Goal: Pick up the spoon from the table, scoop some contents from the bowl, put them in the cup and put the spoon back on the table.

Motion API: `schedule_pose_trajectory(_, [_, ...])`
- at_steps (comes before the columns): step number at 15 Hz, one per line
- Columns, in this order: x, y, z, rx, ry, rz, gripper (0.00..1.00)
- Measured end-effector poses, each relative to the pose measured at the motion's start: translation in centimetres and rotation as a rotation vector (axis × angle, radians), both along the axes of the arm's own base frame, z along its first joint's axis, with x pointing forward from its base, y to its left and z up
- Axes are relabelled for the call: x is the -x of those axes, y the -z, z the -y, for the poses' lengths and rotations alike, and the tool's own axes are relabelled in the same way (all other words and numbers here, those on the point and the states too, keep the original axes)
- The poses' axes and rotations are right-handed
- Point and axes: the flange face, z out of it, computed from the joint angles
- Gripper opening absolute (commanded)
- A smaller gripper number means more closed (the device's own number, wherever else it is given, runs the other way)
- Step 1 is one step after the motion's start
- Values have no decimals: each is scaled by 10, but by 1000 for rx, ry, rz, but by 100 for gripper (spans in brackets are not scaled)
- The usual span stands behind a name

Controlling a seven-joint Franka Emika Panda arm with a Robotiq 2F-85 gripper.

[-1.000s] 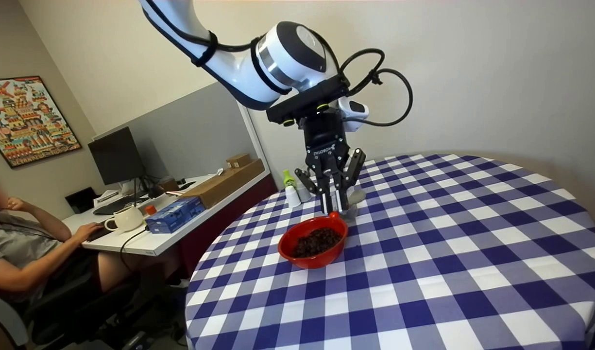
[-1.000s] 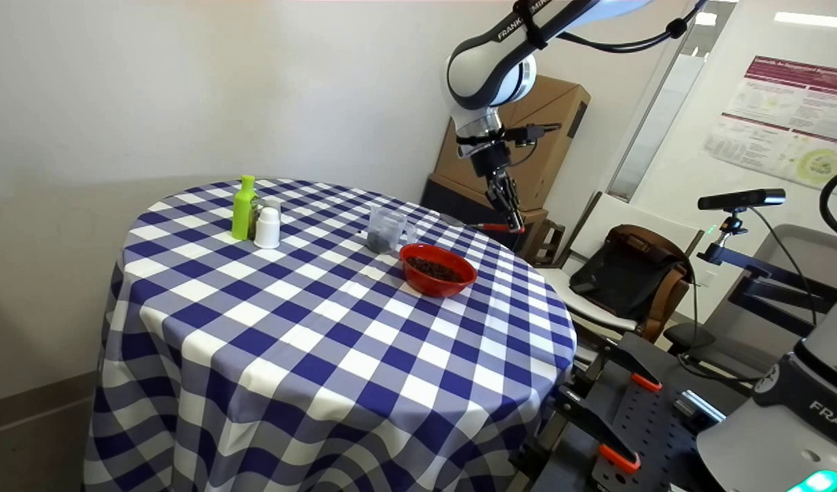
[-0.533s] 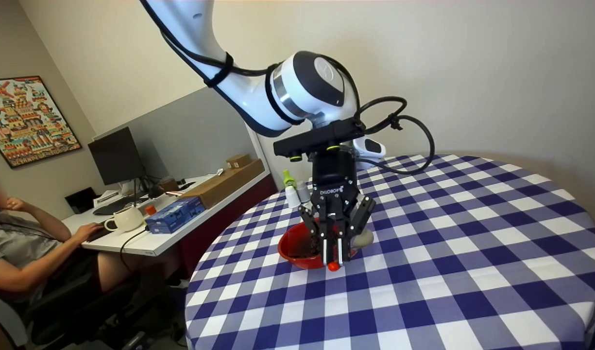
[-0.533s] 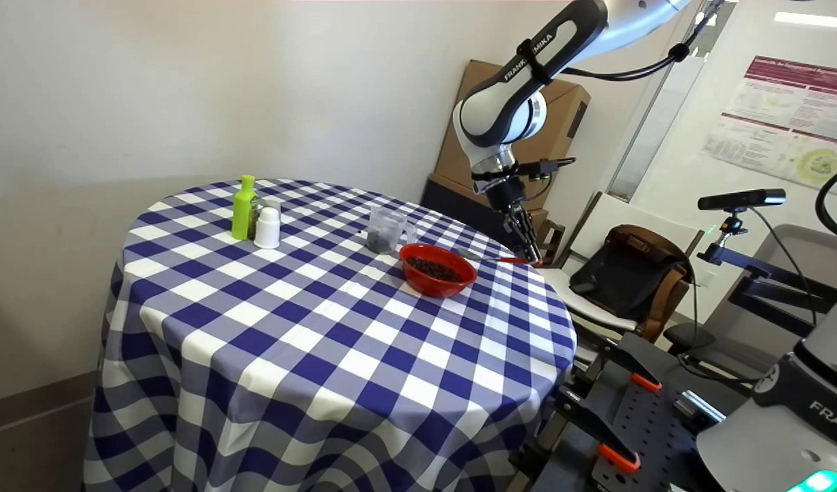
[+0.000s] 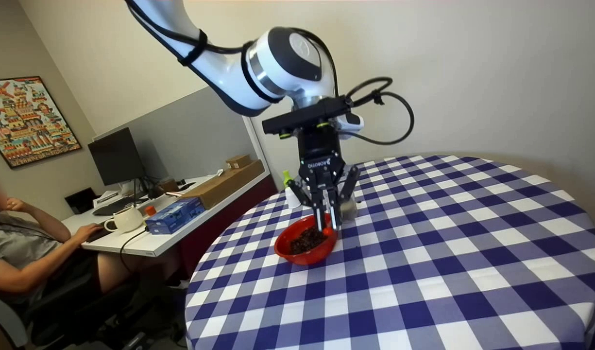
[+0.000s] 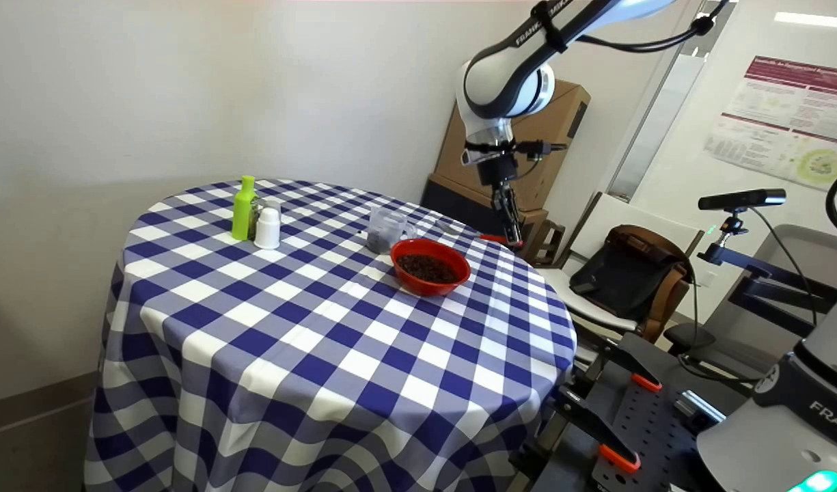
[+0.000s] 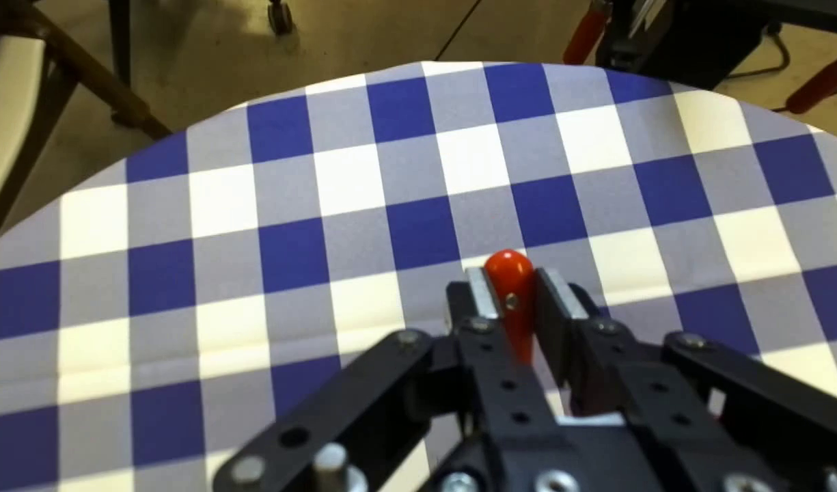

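Observation:
My gripper point(image 7: 522, 290) is shut on the orange-red handle of the spoon point(image 7: 510, 270), whose rounded end pokes out past the fingertips. In an exterior view the silvery spoon head point(image 6: 448, 227) points away from the gripper point(image 6: 512, 239), off to the side of the red bowl point(image 6: 452, 287); whether the head carries anything is too small to tell. Dark contents point(image 6: 426, 268) fill much of the bowl. Right beside the bowl stands the clear cup point(image 6: 391, 220), with a dark patch low inside; whether they touch I cannot tell. The checked table point(image 6: 288, 301) lies under them.
A green bottle point(image 6: 243, 208) and a white bottle-like item point(image 6: 267, 231) stand together toward the table's far side. A chair with a bag point(image 6: 623, 273) is beyond the table edge. A desk point(image 5: 132, 245) with a seated person point(image 5: 25, 233) lies beside the table.
The gripper dipped with the spoon, then rose again most of the way. The bowl has shifted slightly, toward the cup's side in an exterior view. The grip on the spoon stays the same.

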Motion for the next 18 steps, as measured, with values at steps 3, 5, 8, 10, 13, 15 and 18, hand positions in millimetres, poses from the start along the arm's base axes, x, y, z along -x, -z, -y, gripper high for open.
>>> schedule_pose_trajectory(3, [-26,-81,-7,-30,27,170,5])
schedule_pose_trajectory(5, [-36,-130,-7,-56,45,283,5])
schedule_pose_trajectory(8, [-34,-168,-9,-123,-64,313,5])
schedule_pose_trajectory(10, [-30,-172,-11,-170,-157,281,5])
schedule_pose_trajectory(13, [-25,-162,-16,-243,-290,227,5])
schedule_pose_trajectory(15, [-19,-150,-20,-295,-377,188,5])
schedule_pose_trajectory(18, [-7,-131,-27,-371,-503,120,5])
